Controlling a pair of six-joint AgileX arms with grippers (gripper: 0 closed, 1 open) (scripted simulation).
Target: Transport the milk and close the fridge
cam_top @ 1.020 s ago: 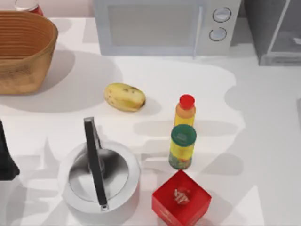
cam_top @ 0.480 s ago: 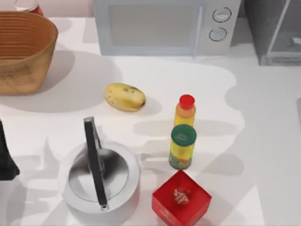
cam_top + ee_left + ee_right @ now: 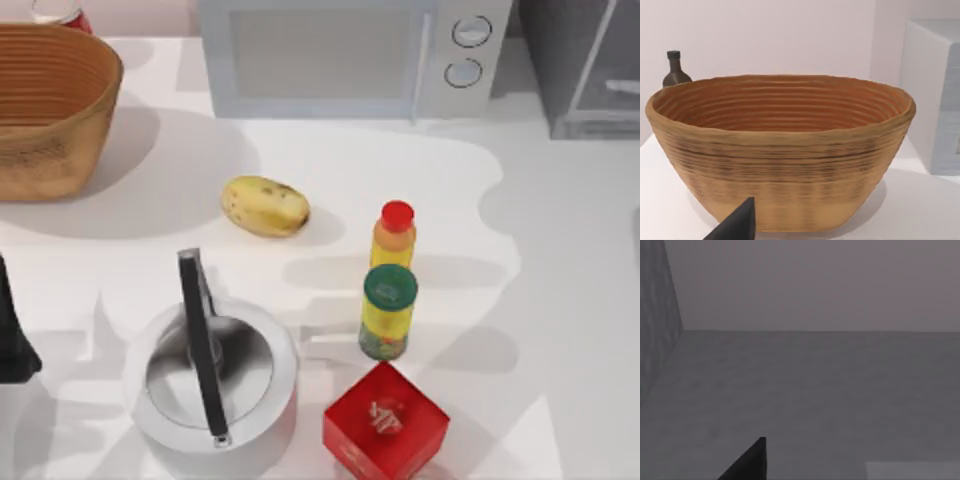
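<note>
The milk is out of view. The fridge [image 3: 560, 50] stands at the table's back right corner, grey, with a pale panel framed in light grey slanting across its front. My left arm [image 3: 12, 335] is parked at the left edge of the table; one of its dark fingertips [image 3: 737, 226] points at a woven basket. In the right wrist view a dark fingertip [image 3: 749, 462] hangs over a flat grey surface with a grey wall [image 3: 657, 330] beside it and a pale patch [image 3: 912, 470] at the edge.
A white microwave [image 3: 330, 55] stands at the back, the woven basket [image 3: 50, 110] at back left. A potato [image 3: 264, 205], a yellow red-capped bottle [image 3: 394, 235], a green-lidded can [image 3: 388, 310], a red box [image 3: 385, 420] and a kettle [image 3: 210, 370] crowd the middle and front.
</note>
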